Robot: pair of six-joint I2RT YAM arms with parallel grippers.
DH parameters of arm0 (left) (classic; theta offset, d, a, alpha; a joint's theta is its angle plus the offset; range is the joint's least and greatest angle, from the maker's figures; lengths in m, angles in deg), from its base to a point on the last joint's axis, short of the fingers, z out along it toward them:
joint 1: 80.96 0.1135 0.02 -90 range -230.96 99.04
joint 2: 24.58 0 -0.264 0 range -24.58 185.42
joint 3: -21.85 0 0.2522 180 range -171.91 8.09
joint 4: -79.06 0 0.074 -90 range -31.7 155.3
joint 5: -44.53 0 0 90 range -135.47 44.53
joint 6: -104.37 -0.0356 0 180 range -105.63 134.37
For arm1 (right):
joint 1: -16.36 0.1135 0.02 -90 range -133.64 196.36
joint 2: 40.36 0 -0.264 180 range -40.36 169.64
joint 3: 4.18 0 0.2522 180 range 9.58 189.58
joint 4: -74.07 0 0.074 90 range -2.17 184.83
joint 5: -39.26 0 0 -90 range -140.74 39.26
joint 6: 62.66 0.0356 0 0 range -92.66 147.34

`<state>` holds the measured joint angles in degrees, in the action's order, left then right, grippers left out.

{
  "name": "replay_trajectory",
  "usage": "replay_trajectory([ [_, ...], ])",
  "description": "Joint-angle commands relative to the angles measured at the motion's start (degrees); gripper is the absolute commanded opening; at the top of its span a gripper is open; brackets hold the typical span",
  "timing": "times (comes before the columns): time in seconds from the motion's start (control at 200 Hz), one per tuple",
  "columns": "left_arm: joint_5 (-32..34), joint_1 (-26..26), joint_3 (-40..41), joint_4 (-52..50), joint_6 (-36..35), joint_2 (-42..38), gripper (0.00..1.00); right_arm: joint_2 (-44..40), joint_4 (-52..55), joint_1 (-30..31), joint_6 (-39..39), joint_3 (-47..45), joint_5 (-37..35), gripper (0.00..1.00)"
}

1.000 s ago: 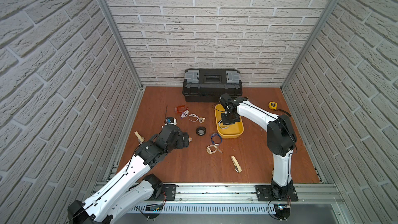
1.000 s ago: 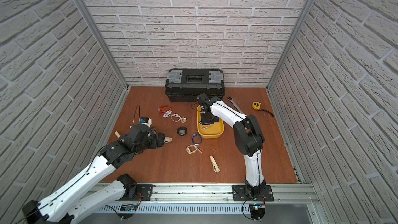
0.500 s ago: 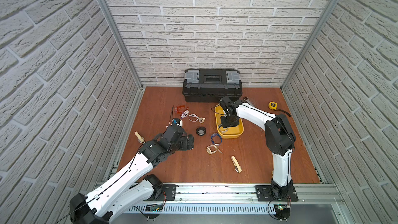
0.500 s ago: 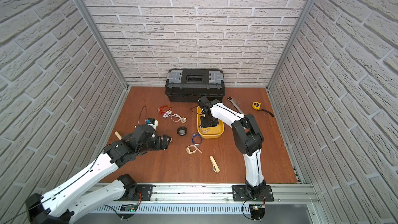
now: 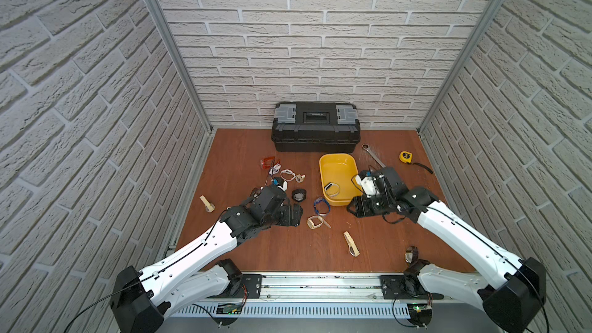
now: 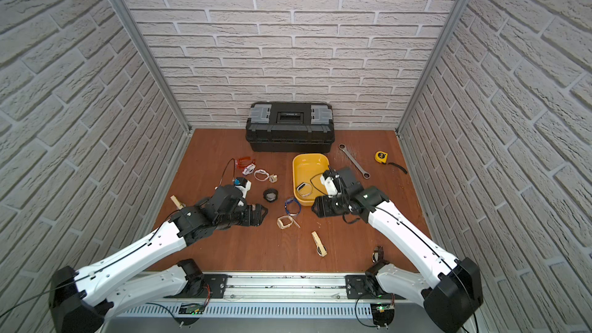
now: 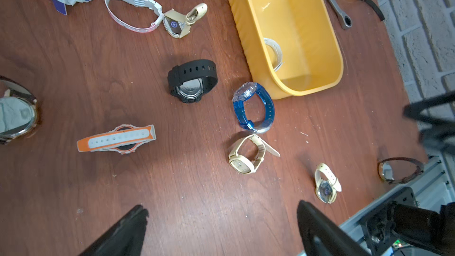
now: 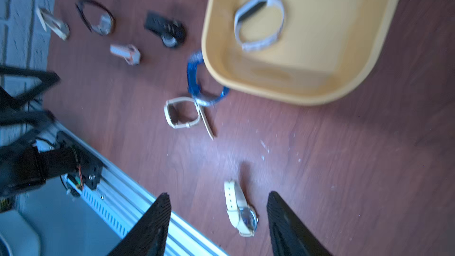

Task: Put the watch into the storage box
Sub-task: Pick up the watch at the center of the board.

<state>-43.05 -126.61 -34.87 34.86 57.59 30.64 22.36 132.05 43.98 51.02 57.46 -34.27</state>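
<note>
The right gripper [image 8: 218, 194] has backed away from the storage box [image 5: 339, 168] toward the table's [image 5: 288, 251] front edge. Its jaws, closed a second ago, now stand spread with nothing between them. A white-strapped watch [image 8: 253, 9] lies inside the yellow tub, at the end nearer the front edge, so that drop looks done. The left gripper [image 7: 221, 208], jaws wide apart and empty, has eased toward the table's middle, over loose ones: a black watch [image 7: 192, 70], a blue watch [image 7: 246, 93] just beside the tub's corner, and a beige watch [image 7: 240, 165]
</note>
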Motion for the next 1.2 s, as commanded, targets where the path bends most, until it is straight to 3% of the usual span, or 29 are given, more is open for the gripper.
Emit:
replay_trajectory([
  [0.0, -0.95, -0.23, 0.66, 2.71, -0.15, -0.51, 0.98, -4.61, -2.41, 0.63, 2.63, -7.59, 5.95, 0.65],
  [0.22, -1.07, -0.23, 1.68, 3.13, -0.68, -0.65, 0.98, -10.57, -7.08, 2.26, 5.67, -17.26, 6.95, 0.66],
  [0.49, -1.99, -0.23, 3.75, 5.42, -0.18, -1.57, 0.98, -4.49, -15.99, 3.49, 4.12, -19.47, 8.19, 0.61],
  [0.78, -1.71, -0.23, 5.31, 4.62, 0.02, -4.02, 0.98, 2.18, -20.42, 4.01, 1.92, -18.49, 9.63, 0.40],
  [1.195, -4.37, -0.23, 6.77, 5.30, -1.13, -6.82, 0.98, -1.76, -19.86, 4.38, 3.68, -20.79, 9.11, 0.08],
])
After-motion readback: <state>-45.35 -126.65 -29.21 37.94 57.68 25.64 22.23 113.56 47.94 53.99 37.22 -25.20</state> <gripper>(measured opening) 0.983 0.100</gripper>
